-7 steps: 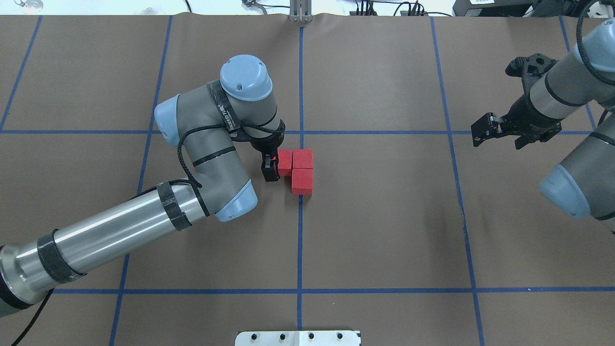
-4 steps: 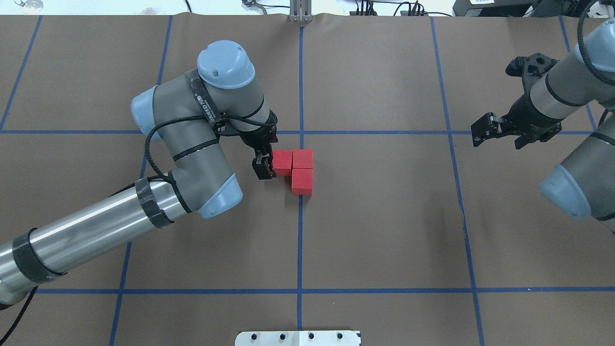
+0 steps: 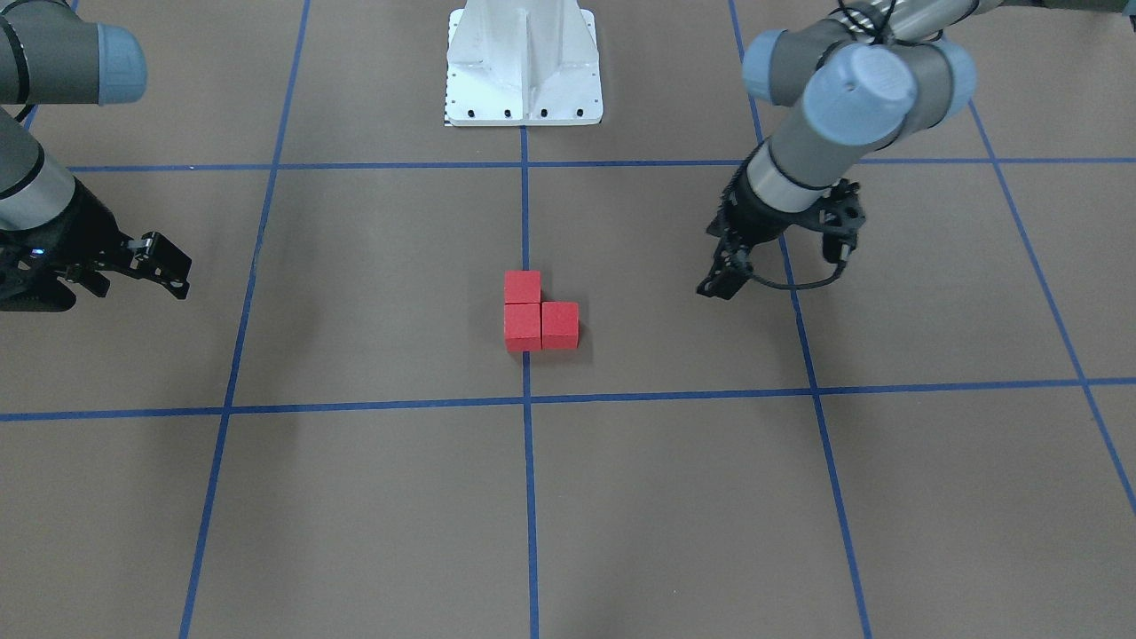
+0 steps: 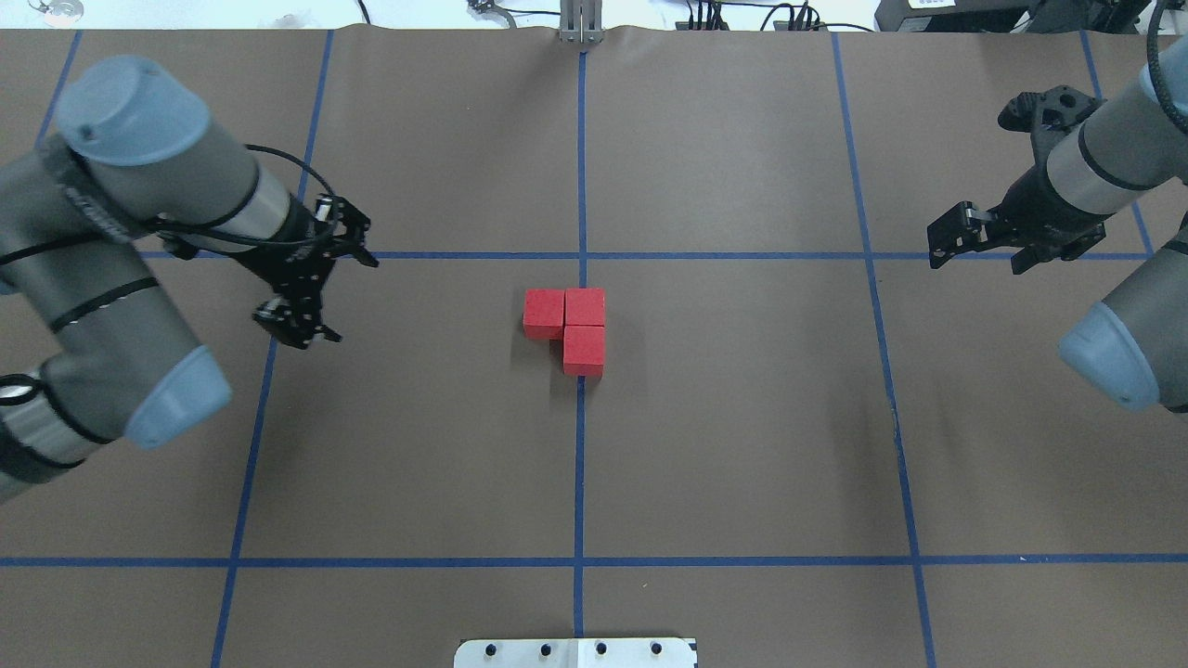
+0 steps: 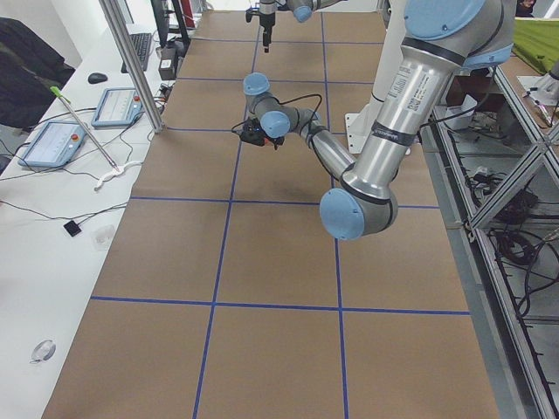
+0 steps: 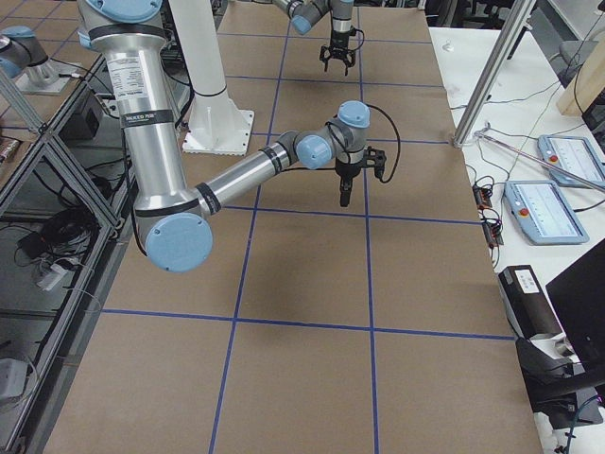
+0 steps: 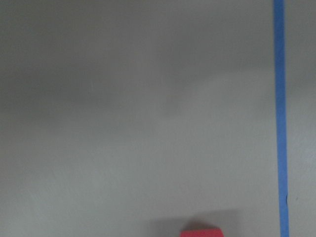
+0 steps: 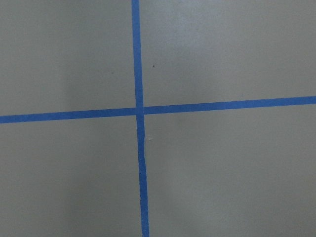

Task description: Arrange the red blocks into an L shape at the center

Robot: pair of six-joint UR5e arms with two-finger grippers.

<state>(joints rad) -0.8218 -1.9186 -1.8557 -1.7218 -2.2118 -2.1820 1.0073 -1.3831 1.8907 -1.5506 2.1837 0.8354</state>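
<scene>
Together, we count three red blocks (image 4: 563,324) at the center (image 4: 650,390) of the brown surface, set edge to edge in an L: in the overhead view two lie side by side in a row, and the third sits just below the right-hand one. That right-hand pair lies on the thin blue tape line (image 4: 579,464) running up the middle of the grid; the third block lies just to its left. All three touch their neighbours, and no gripper touches them. In the front-facing view we see the same three cubes (image 3: 539,315), mirrored.

We count two arms. The left gripper (image 4: 295,327) hangs well apart from the blocks, over a tape line on the left side, with nothing between its fingers; its jaws stand wide apart. Its wrist camera shows only bare brown paper, one blue line and the top edge of one red block (image 7: 200,233) at the bottom of the picture. The right gripper (image 4: 947,243) hovers far to the right near a crossing of tape lines, jaws apart and holding nothing. Black lettering runs along the near arm's sleeve in both side views, too small for us to read. One white metal base (image 3: 523,62) stands at the robot's edge of the table.
</scene>
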